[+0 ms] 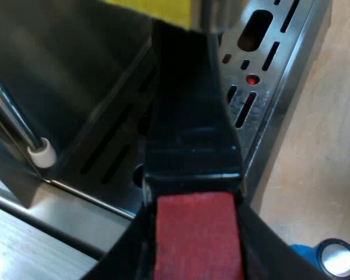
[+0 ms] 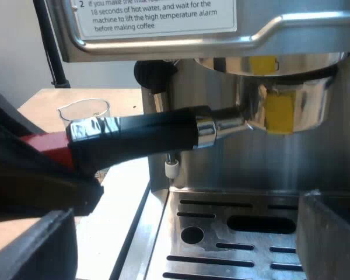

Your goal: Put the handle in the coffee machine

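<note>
The holder (image 2: 286, 108) sits up under the espresso machine (image 2: 163, 35) brew head. Its dark handle (image 2: 146, 137) reaches out to the left gripper (image 1: 195, 256), which is clenched on the red end (image 1: 195, 233). The right gripper (image 2: 184, 213) hangs released, fingers wide apart, just above the drip tray (image 2: 233, 245). Beyond the left gripper a measuring glass (image 2: 84, 111) stands on the desk (image 2: 41, 99); I cannot tell its contents.

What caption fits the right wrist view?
Metal holder at the coffee machine front, left gripper on its handle.
</note>
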You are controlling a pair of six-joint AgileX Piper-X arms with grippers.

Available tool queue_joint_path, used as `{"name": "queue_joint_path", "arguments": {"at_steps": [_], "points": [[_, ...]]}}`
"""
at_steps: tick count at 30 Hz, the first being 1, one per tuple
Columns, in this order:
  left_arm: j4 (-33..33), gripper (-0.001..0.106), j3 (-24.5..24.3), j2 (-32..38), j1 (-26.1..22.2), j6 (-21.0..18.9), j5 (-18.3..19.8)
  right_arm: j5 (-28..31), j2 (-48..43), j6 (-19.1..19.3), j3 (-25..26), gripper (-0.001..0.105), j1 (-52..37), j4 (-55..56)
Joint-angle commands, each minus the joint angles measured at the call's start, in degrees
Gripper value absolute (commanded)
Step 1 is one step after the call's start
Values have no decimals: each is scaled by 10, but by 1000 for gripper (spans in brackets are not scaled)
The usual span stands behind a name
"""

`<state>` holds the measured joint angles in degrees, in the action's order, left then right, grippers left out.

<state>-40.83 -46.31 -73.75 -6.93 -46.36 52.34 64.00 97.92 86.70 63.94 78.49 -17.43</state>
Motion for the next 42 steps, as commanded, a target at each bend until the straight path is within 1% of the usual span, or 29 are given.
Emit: {"name": "queue_joint_path", "arguments": {"at_steps": [1, 7, 9, 11, 14, 15, 16, 17, 19, 20, 23, 24, 27, 32, 34, 37, 42], "points": [[-1, 0, -7, 6, 1, 0, 31, 3, -1, 9, 4, 77, -2, -4], [-9, 0, -7, 6, -9, 4, 35, 3, -1, 9, 4, 77, -2, -4], [-9, 0, -7, 6, -29, 4, 46, 3, -1, 9, 4, 77, -2, -4], [-9, 0, -7, 6, -38, 6, 54, 3, -1, 9, 4, 77, -2, -4], [-27, 0, -7, 6, -40, 26, 55, 3, -1, 9, 4, 77, -2, -4], [-41, 0, -7, 6, -35, 45, 55, 3, -1, 9, 4, 77, -2, -4], [-44, 0, -7, 6, -33, 49, 52, 3, -1, 9, 4, 77, -2, -4], [-54, 0, -7, 6, -30, 65, 47, 3, -1, 9, 4, 77, -2, -4], [-56, 0, -7, 6, -28, 68, 45, 3, -1, 9, 4, 77, -2, -4], [-63, 0, -7, 6, -24, 80, 38, 3, -1, 9, 4, 77, -2, -4], [-55, 0, -7, 6, -19, 71, 39, 3, -1, 9, 4, 77, -2, -4], [-43, 0, -7, 6, -19, 63, 28, 3, -1, 9, 4, 77, -2, -4], [-39, 0, -7, 6, -19, 63, 24, 3, -1, 9, 4, 77, -2, -4], [-36, 0, -7, 6, -19, 63, 38, 3, -1, 9, 4, 77, -2, -4], [-33, 0, -7, 6, -19, 63, 38, 3, -1, 9, 4, 77, -2, -4], [-25, 0, -7, 6, -19, 51, 40, 3, -1, 9, 4, 77, -2, -4], [-26, 0, -10, 6, -19, 50, 56, 3, -1, 9, 4, 77, -2, -4]]}}
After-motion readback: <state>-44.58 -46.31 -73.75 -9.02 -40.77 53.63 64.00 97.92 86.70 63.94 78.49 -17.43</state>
